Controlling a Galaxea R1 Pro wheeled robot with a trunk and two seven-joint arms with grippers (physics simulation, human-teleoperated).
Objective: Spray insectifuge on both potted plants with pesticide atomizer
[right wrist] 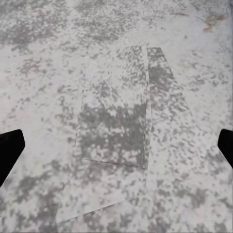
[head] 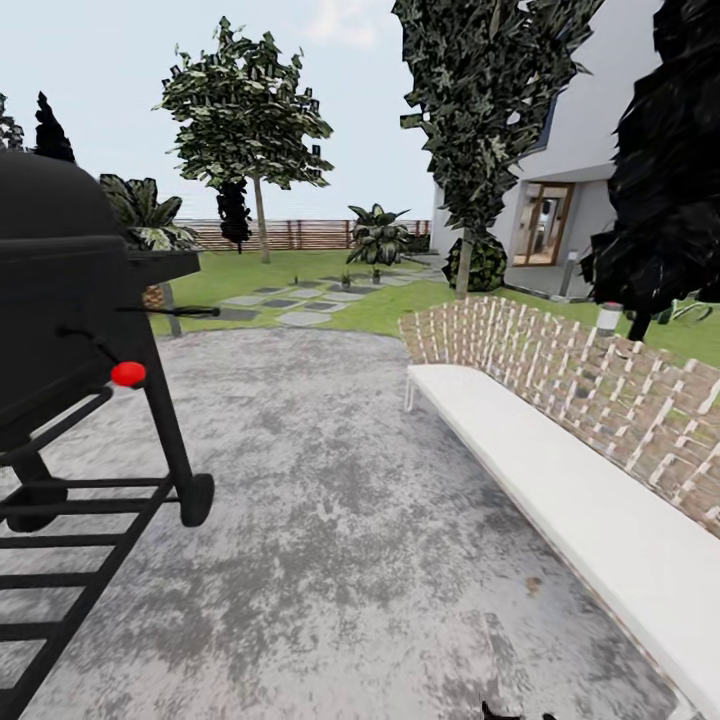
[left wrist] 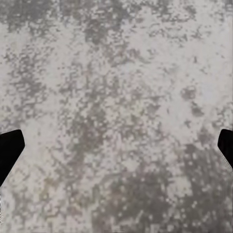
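Observation:
The garden lawn lies far ahead past the grey patio, with grey stepping stones and a brown slatted fence behind. Two tiny low plants stand by the stones, too small to tell whether they are the potted plants. The pesticide atomizer is out of view. In the left wrist view my left gripper is open over bare mottled paving, its dark fingertips at the frame edges. My right gripper is open too, above paving with a pale rectangular patch.
A black wheeled grill with a red knob stands close on the left. A long white bench with a woven back runs along the right. A short grey bollard, trees and a house stand beyond. Grey patio stretches ahead between grill and bench.

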